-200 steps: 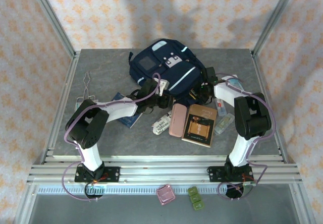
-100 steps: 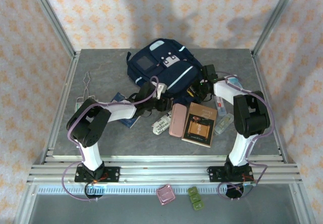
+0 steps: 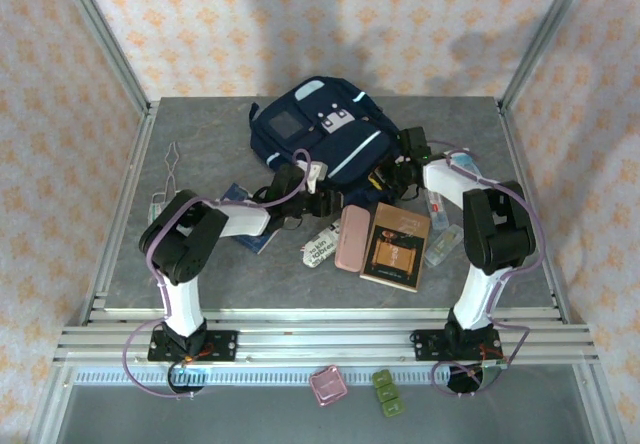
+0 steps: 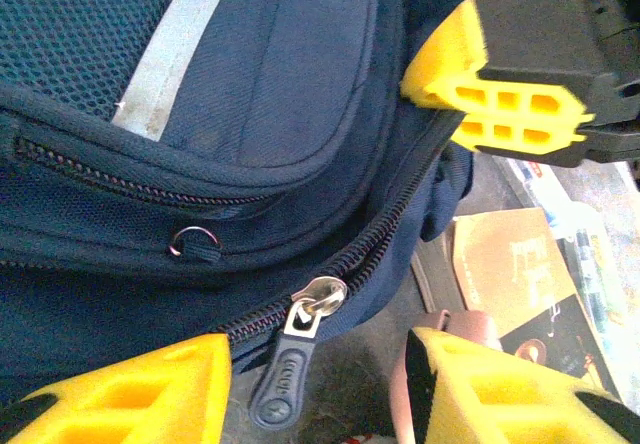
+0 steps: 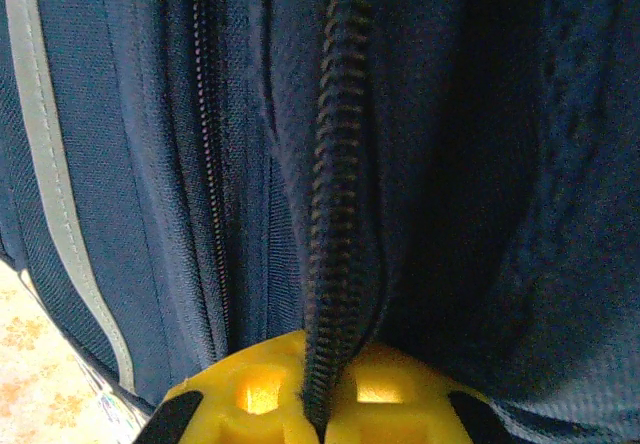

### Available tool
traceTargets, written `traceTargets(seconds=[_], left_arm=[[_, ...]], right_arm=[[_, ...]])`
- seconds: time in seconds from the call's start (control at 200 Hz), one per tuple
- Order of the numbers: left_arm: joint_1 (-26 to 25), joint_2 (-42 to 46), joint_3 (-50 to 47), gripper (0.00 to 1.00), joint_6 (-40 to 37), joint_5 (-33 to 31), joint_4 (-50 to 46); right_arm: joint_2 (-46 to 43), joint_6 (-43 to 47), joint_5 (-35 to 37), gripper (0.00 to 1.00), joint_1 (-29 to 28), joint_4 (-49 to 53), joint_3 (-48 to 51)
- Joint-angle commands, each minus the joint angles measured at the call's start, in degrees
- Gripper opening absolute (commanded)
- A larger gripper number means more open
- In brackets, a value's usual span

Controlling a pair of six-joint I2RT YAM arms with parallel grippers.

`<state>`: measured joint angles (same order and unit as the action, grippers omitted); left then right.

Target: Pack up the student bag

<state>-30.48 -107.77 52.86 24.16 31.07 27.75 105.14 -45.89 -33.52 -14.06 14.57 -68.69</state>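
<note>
**Left elbow shifts right, bag nudged left**

Unpacked, the pink case (image 3: 352,236) and brown book (image 3: 397,247) lie nearest. Beyond them the left gripper (image 4: 315,364) stands spread astride the zipper pull (image 4: 288,376); the right gripper (image 5: 310,399) is pressed together, pinching the zipper seam (image 5: 335,164). The student bag (image 3: 320,134) lies mid-table, farther back. Likely opening it: next, close squarely on the pull.

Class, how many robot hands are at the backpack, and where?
2. The left hand, open, straddles the zip pull at the student bag's near edge; the right hand is shut on the zip seam at its right side. None seems hidden.
</note>
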Motion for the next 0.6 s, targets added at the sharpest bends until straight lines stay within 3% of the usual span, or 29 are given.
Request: traceTargets(seconds=[0.0, 0.075, 0.205, 0.305, 0.4, 0.465, 0.551, 0.596], left_arm=[[-0.6, -2.8, 3.3, 0.48, -0.2, 0.8, -0.1], [-1.1, -3.7, 4.3, 0.45, -1.3, -0.3, -1.8], [-1.3, -4.6, 4.6, 0.22, -1.1, -1.3, -1.7], [-1.2, -4.4, 3.9, 0.14, -1.0, -2.9, -1.1], [-1.3, -3.7, 3.0, 0.13, -1.2, -5.0, -0.6], [-1.4, -3.3, 2.4, 0.15, -1.2, -5.6, 0.5], [-2.0, -3.5, 2.4, 0.35, -1.4, -5.6, 0.7], [-2.4, -3.9, 2.9, 0.39, -2.0, -5.5, 0.0]], right_arm=[[-1.7, -0.5, -1.2, 0.00, -0.5, -9.5, -3.2], [-1.7, -0.7, -1.4, 0.00, -0.5, -9.6, -3.4], [-1.7, -0.7, -1.3, 0.00, -0.5, -9.7, -3.4], [-1.8, -0.8, -1.5, 0.00, -0.5, -9.7, -3.4], [-2.0, -0.7, -1.3, 0.00, -0.5, -9.6, -3.3], [-2.0, -0.7, -1.3, 0.00, -0.5, -9.7, -3.3], [-2.1, -0.9, -1.3, 0.00, -0.5, -9.8, -3.0], [-2.2, -1.0, -1.3, 0.00, -0.5, -10.0, -2.8]])
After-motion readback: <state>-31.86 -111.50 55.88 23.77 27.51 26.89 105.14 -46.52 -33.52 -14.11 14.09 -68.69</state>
